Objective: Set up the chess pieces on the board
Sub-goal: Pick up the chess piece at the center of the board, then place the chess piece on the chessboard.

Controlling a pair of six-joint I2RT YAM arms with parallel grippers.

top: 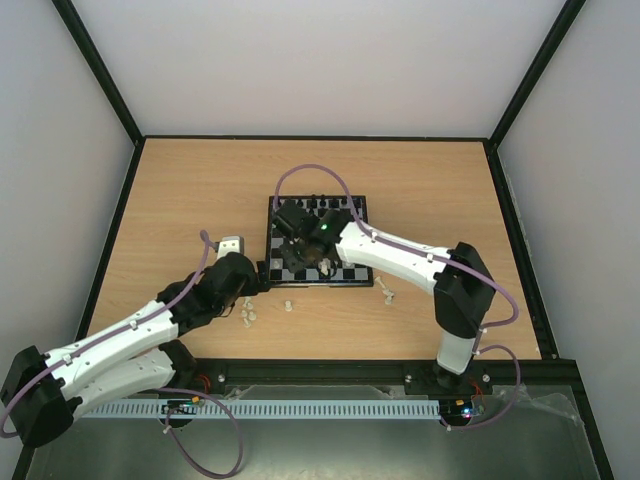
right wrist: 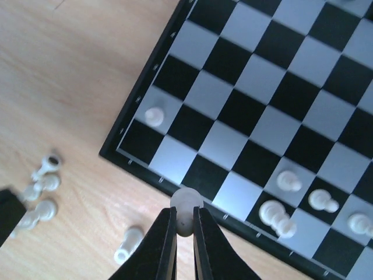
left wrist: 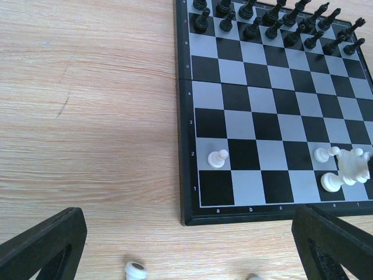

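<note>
The board [top: 350, 274] lies mid-table, with black figures [left wrist: 274, 23] lined up along its far rows. My right gripper [right wrist: 185, 217] is shut on a cream-white chess piece [right wrist: 186, 204], held above the board's near edge [right wrist: 145, 169]. In the top view the right gripper [top: 303, 248] hangs over the board's left half. One white pawn [left wrist: 217, 158] stands on the near-left squares, and a few more white pieces [left wrist: 344, 169] cluster near the right. My left gripper [left wrist: 186, 245] is open and empty over the wood by the board's near-left corner.
Loose white pieces lie on the table in front of the board: a group [top: 247, 315] beside the left gripper, one [top: 289, 306] in the middle, two [top: 387, 291] to the right. One fallen piece [right wrist: 128, 245] lies just left of the right fingers.
</note>
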